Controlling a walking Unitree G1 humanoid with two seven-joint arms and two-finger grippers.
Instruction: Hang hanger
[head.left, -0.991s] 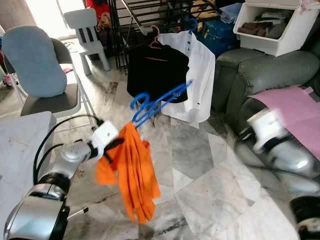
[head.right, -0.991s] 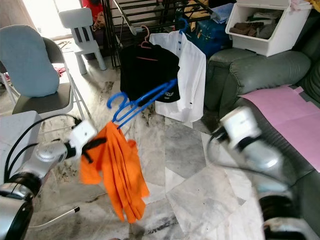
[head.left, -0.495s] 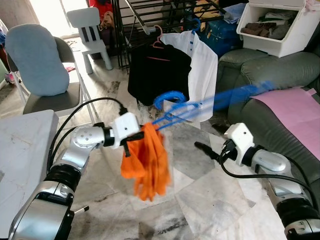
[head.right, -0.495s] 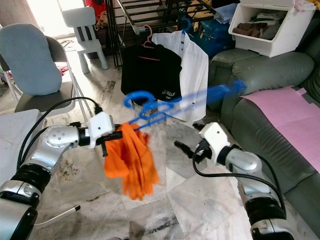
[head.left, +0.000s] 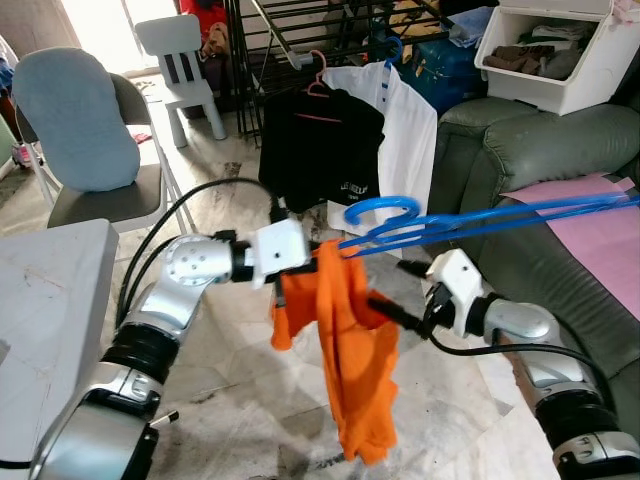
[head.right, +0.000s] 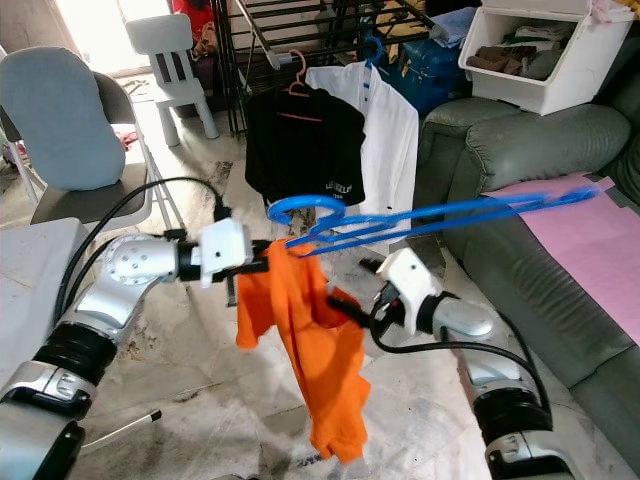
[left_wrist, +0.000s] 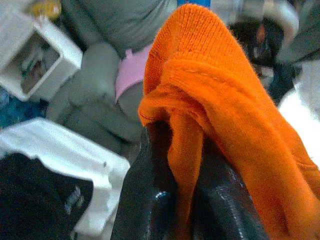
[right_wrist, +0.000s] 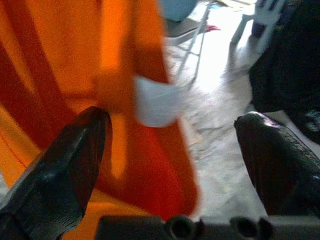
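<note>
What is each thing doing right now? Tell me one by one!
Orange garment: draped on the hanger, hanging down.
Blue hanger: held up, lying sideways.
Left gripper: shut on the orange garment.
Right gripper: open, beside the garment.
Black shirt: hung on rack.
White shirt: hung on rack.

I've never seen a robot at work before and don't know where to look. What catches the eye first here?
First, the bright orange garment hanging mid-scene on a long blue hanger, pinched at its top by the left hand. The right hand reaches at the cloth from the other side, fingers spread. Behind them, a black top and a white shirt hang on a rack beside a grey sofa.
</note>
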